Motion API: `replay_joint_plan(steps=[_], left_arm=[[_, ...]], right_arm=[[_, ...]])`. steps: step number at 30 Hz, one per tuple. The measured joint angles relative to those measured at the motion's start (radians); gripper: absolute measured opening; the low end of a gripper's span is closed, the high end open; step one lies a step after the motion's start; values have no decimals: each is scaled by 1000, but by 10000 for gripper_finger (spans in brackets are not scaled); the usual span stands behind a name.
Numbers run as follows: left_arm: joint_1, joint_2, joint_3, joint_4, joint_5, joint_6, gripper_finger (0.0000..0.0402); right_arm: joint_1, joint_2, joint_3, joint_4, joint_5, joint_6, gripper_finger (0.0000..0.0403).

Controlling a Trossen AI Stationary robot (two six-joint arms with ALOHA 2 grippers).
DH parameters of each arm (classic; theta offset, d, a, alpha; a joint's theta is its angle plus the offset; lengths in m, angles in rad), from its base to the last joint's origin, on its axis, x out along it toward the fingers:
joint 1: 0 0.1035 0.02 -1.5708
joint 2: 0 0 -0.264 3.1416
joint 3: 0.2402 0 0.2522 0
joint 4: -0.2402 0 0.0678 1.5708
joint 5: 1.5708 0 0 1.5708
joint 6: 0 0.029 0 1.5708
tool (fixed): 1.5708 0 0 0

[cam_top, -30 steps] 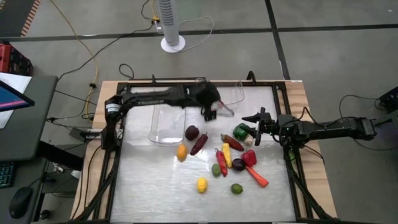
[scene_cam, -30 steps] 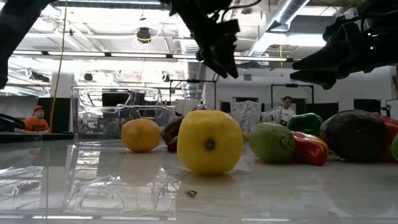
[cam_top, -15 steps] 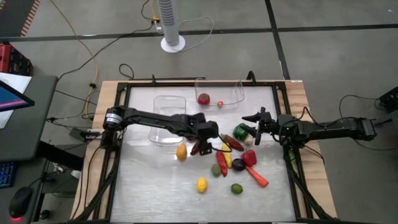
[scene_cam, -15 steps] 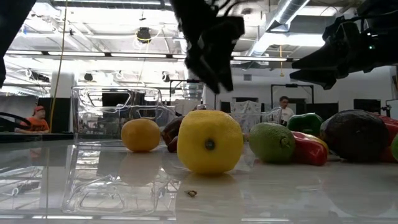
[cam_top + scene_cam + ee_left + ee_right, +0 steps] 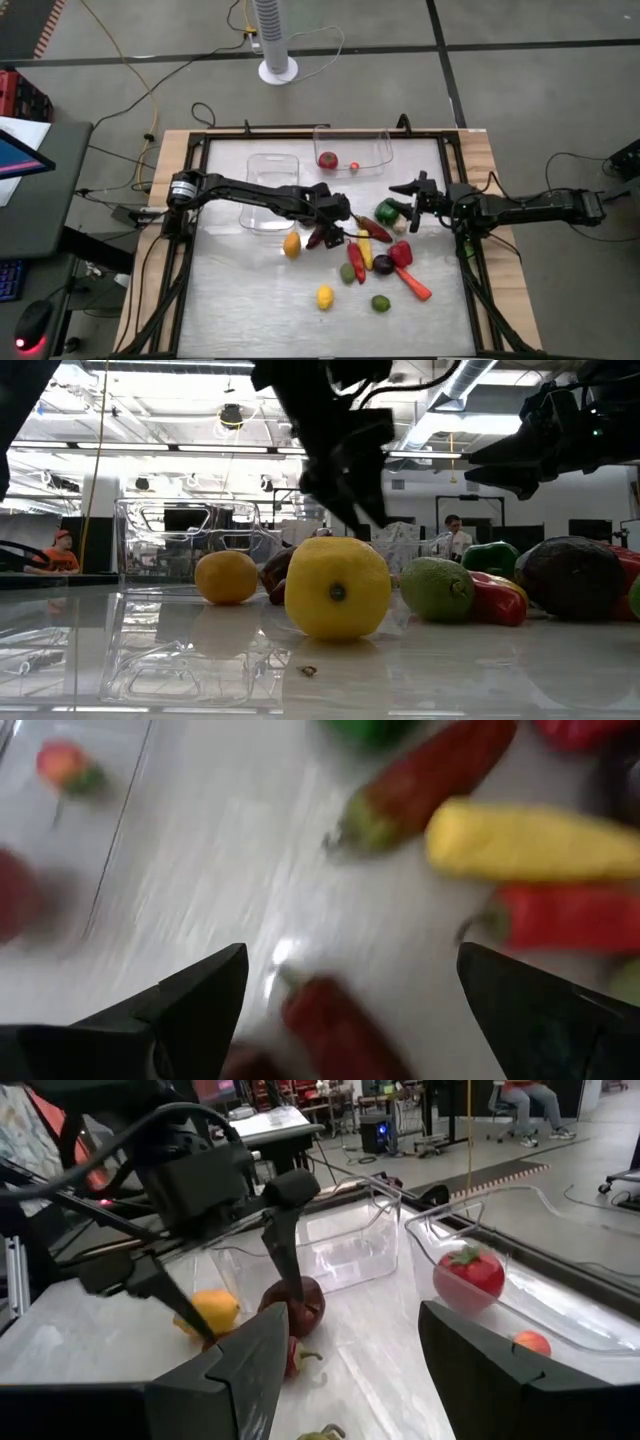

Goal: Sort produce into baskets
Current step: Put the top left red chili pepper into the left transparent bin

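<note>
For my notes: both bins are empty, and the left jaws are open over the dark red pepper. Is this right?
Not quite. Only the nearer bin is empty; the far bin holds two red pieces, per the high view. The left gripper is open over the dark red pepper.

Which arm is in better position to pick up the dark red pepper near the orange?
Left. The left gripper hangs open directly over the dark red pepper. The right gripper waits farther away, beside the green pepper.
</note>
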Motion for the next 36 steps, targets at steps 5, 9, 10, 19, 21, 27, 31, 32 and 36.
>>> replay_joint_plan(steps=[5,9,10,19,21,27,31,32,36], left_arm=[[-6,101,136,-91,-2,37,348],[0,177,248,-298,-41,32,348],[4,183,257,-334,-43,23,348],[43,179,203,-359,68,-29,348],[42,179,182,-351,73,-20,348],[24,179,142,-334,54,51,340],[15,179,132,-322,32,76,309],[15,179,132,-314,32,76,299],[15,179,132,-305,34,76,251]], right_arm=[[-1,0,0,4,0,-12,254],[-2,0,0,-7,0,-20,254],[-2,0,0,-10,0,-21,254],[-2,0,0,-15,0,-24,254],[-2,0,0,-14,0,-24,254],[-2,0,0,-13,7,-24,254],[-2,0,0,-14,13,-24,254],[-2,0,0,-14,13,-24,254],[-2,0,0,-16,19,-24,254]])
